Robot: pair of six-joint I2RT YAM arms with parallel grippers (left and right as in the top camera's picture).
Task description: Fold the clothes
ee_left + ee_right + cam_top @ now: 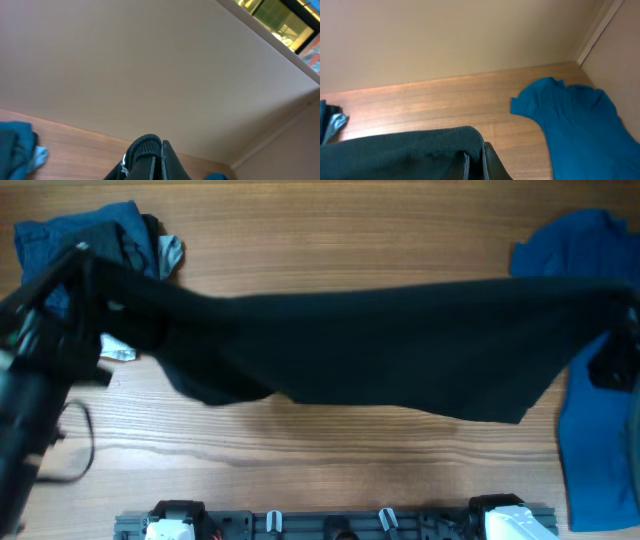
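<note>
- Nearest edge of the table (300, 480): just the arms' mounting rail (330, 525), plus a loose black cable (80, 450) looping by the near left corner.
- Left claw (161, 152) is clamped shut on a ribbed edge of the black T-shirt (380, 345), over the left side of the table.
- Right claw (475, 157) is pinched shut on another edge of the same tee, over by the right edge.
- So the tee is pulled out wide between the two claws. It runs nearly from left edge to right edge across the middle of the table, with a droopy fold sagging toward the near side at left-centre. Can't tell whether it touches the wood.
- Royal-blue shirt (590, 430) lies flat along the right edge and up into the far right corner, with the tee's end passing over it.
- Far left corner: a stack of folded dark blue clothes (80, 235) with a grey bit (170, 252) sticking out.
</note>
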